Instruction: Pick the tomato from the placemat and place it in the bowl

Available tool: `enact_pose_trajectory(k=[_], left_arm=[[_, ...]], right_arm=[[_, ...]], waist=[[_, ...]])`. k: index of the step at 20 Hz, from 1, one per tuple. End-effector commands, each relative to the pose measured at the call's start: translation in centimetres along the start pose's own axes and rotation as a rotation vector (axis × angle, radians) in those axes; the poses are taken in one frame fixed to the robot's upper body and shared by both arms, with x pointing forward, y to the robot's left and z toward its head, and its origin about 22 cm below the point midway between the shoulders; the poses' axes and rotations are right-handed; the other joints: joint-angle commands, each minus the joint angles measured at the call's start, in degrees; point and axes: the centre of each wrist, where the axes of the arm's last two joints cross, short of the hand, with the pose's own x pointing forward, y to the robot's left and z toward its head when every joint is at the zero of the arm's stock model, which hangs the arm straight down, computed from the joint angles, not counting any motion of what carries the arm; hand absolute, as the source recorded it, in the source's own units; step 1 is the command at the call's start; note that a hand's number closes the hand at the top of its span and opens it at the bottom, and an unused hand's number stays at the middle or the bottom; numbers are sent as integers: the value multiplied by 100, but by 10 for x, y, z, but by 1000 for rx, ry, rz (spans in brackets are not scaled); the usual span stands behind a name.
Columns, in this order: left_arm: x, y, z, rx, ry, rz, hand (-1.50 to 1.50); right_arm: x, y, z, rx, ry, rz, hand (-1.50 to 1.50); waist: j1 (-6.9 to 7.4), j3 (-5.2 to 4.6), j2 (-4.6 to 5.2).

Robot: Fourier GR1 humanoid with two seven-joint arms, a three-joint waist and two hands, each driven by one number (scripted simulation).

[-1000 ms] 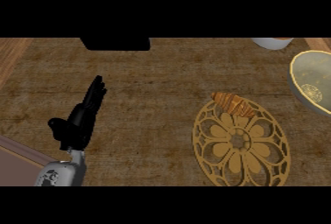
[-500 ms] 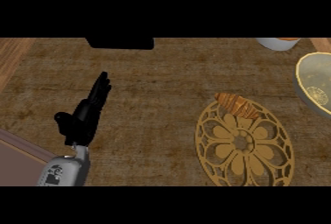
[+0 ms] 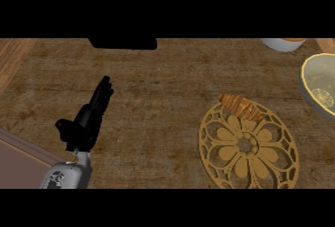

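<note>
The left hand (image 3: 88, 119) shows at the lower left of the head view, above the brown counter (image 3: 157, 88), its fingers straight and close together, pointing up and away, with the thumb sticking out to the side. It holds nothing and touches nothing on the counter. The right hand does not show anywhere.

Well to its right lies a round golden placemat (image 3: 247, 146) with a cut-out flower pattern. On the placemat's upper edge rests a brownish, striped item (image 3: 241, 106) shaped more like a croissant than a tomato; I cannot tell for sure what it is. The bowl (image 3: 318, 84) sits at the right edge, up and to the right of the placemat, partly cut off. A white cup (image 3: 282, 43) stands at the top right, and a dark block (image 3: 123, 43) sits at the top edge.
</note>
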Motion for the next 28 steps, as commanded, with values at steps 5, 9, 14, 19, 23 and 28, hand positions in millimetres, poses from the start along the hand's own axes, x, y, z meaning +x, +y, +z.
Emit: enact_pose_trajectory(k=[5,9,14,19,23,28], left_arm=[[0,5,-1,-11,0,-11,0],[0,-3,-6,-2,-3,10,0],[3,-13,-2,-12,-1,-5,0],[5,-5,-2,-9,4,17,0],[2,19,-3,17,-7,-5,0],[-5,4,2,-3,-3,-21,0]], right_arm=[[-49,15,-5,109,65,2,150],[-61,33,-2,197,154,-121,-150],[-75,33,9,274,66,-229,-150],[-81,27,13,128,-37,-408,-150],[-78,10,6,6,-60,-482,-150],[-88,-22,17,2,50,-599,-150]], waist=[[14,4,8],[64,9,37],[113,22,57],[16,19,22],[-52,9,1],[2,13,32]])
